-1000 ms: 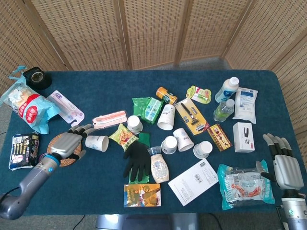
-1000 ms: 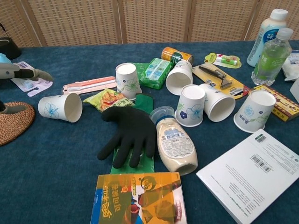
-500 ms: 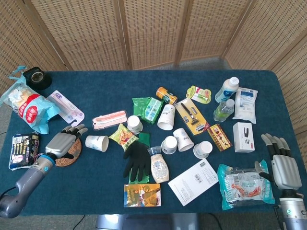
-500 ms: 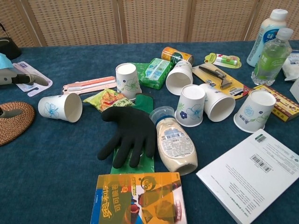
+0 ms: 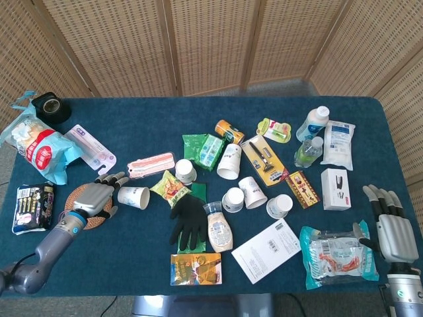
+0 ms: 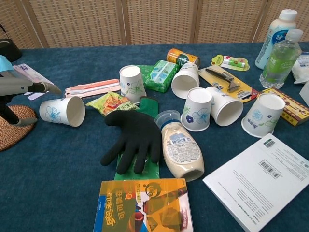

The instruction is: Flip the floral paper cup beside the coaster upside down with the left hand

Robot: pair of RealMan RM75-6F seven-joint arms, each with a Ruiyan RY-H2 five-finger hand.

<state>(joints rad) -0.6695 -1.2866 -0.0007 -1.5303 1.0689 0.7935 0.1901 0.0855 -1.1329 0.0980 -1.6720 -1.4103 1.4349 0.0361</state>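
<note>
Bright, even light — soft shadows, sharp focus

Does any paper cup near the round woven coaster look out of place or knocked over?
Yes. The floral paper cup beside the round woven coaster lies on its side, mouth toward the black glove. The left hand hovers open next to it.

Blue-clothed bench point(image 5: 145, 119): woven coaster point(image 5: 80, 195) under left robot hand point(image 5: 97, 197); floral paper cup point(image 5: 133, 197) on its side at the fingertips.
</note>
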